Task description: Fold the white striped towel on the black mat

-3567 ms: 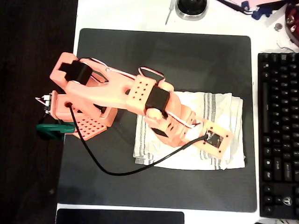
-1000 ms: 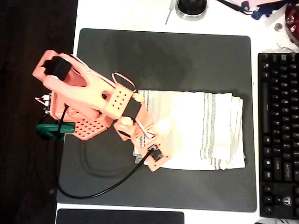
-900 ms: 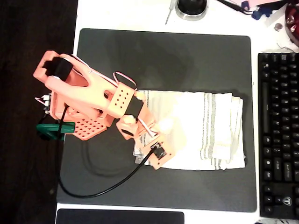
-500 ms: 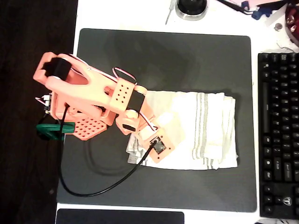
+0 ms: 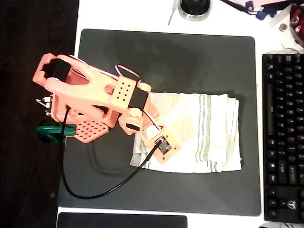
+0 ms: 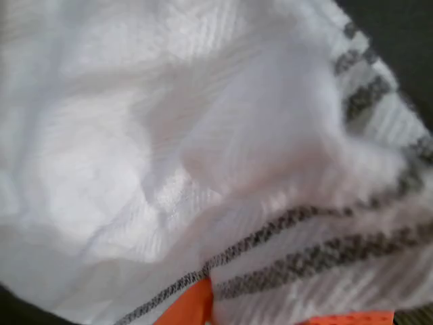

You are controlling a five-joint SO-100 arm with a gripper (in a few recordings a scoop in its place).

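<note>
Surface: a white desk [image 5: 142,19] seen from overhead, with a large black mat [image 5: 190,57] covering most of it; a dark floor runs along the left edge.
Surroundings: a black keyboard [image 5: 282,133] sits just right of the mat, and a round black object with a silvery rim [image 5: 194,7] lies beyond the mat's top edge.
Towel look: the white striped towel [image 5: 209,133] is cream-white and wrinkled, folded into layers, with bands of thin grey stripes.
Towel place: it rests on the mat, right of centre, near the keyboard but apart from it.
Towel direction: its long axis runs left to right in the overhead view; the stripes run top to bottom.
Arm: an orange arm reaches from the left over the towel's left end.
Gripper: the gripper [image 5: 159,142] is at the towel's left edge; in the wrist view cloth [image 6: 203,149] bunches against an orange finger [image 6: 193,306], so it seems to pinch the towel, though the fingers are mostly hidden.
</note>
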